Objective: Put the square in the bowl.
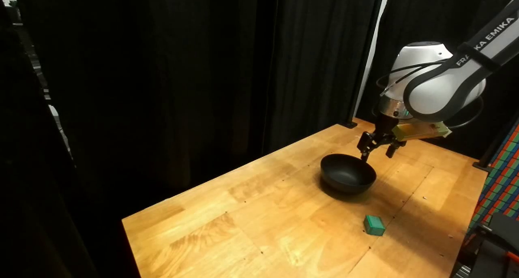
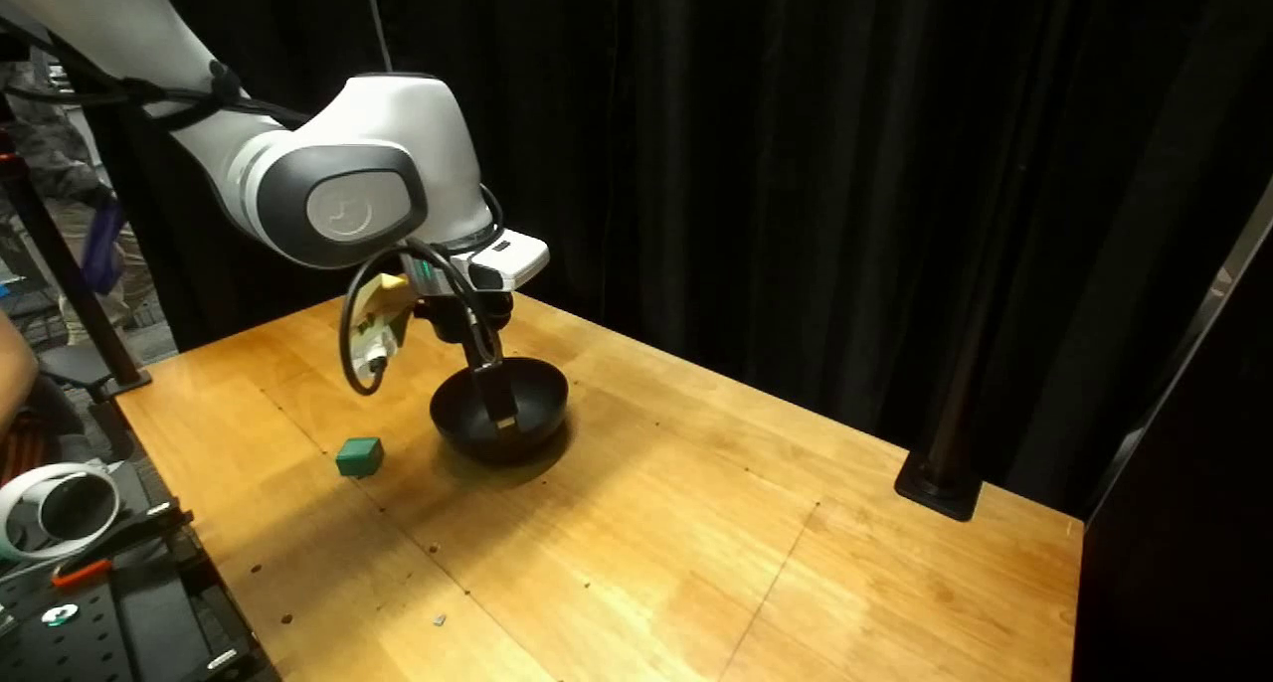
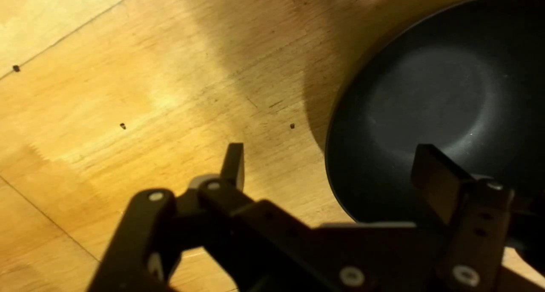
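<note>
Black curtains [image 1: 182,67] fill most of the background in both exterior views. In front of them we have the table [image 1: 275,213], pale wood with thin seams and small dark marks.

The robot arm [image 2: 408,125], white and grey, reaches in from the left edge of an exterior view and bends down over the table.

Next in size, the bowl [image 1: 344,180]: black, round, shallow, standing upright on the table. From the wrist view we look down into it and note a soft sheen on its inner wall.

The gripper [image 3: 330,160] hangs at the bowl's edge. We log its jaws as spread wide, a broad gap between the two fingers [image 3: 436,179]. In the wrist view one finger shows over the bowl's inside, the other against the table outside the rim. Whether either touches the bowl, we cannot tell.

A post's black foot [image 2: 938,485] rests on the table toward the right of an exterior view, well apart from the bowl.

Smaller again, the square [image 1: 374,226]: a teal-green block. In both exterior views we find it lying on the table, outside the bowl and near it, apart from the gripper.

Smallest we log: a pale scrap [image 2: 439,620] on the table, apart from the block.
</note>
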Robot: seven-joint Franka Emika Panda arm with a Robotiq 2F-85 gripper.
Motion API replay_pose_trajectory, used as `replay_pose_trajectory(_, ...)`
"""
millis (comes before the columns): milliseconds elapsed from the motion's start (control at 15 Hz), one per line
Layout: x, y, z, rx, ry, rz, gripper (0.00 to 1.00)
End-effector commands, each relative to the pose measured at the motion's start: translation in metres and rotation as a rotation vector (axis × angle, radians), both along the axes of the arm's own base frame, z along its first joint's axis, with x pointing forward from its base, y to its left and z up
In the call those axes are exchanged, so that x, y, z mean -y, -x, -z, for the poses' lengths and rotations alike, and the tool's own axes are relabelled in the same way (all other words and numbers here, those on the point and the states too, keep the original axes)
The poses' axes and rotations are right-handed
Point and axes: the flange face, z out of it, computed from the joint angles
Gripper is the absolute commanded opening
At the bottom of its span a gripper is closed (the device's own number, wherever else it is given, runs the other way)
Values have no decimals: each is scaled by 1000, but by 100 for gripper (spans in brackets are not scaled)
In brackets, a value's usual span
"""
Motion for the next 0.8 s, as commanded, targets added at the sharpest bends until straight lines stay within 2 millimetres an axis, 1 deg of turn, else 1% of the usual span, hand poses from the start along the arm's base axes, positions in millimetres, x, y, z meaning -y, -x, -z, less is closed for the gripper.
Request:
replay_pose_trajectory(0,1,-1,0,-1,0,-1,100)
replay_pose_trajectory(400,1,-1,0,-1,0,-1,100)
replay_pose_trajectory(533,-9,8,-16,-14,-35,-15,100)
replay_pose_trajectory(600,-14,13,-20,-19,-50,-4,100)
replay_pose_trajectory(733,-28,24,-28,-51,-104,9,100)
